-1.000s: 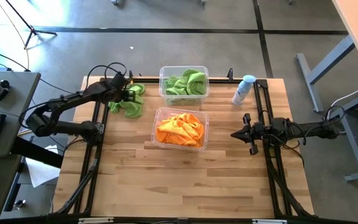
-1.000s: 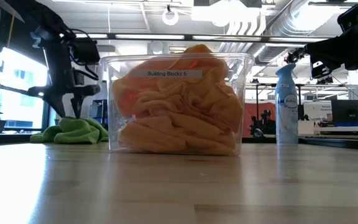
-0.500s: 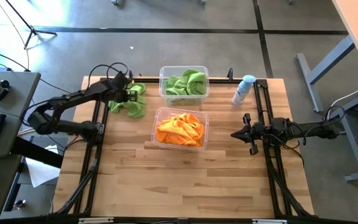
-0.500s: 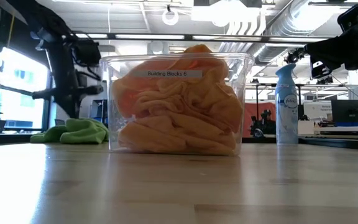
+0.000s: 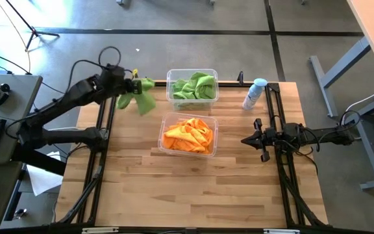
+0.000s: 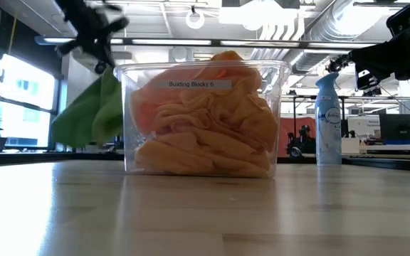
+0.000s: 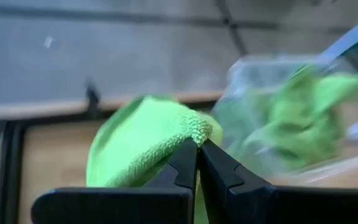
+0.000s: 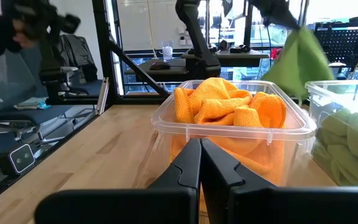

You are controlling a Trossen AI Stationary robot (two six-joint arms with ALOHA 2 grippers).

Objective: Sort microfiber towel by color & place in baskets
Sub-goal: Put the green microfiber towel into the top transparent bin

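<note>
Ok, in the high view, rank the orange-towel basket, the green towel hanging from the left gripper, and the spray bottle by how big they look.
1. Orange-towel basket, clearly largest.
2. Green towel held in the shut left gripper. It hangs lifted nearer the camera, so it may look larger than it is.
3. Spray bottle, smallest.

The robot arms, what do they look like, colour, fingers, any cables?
Both arms are dark, near-black, jointed and slim. The left arm carries a thin black cable looping above its wrist. The right arm has a loose cable curling near its outer end. The left gripper and right gripper each have two black, angular fingers tapering to narrow tips. No markings show.
</note>
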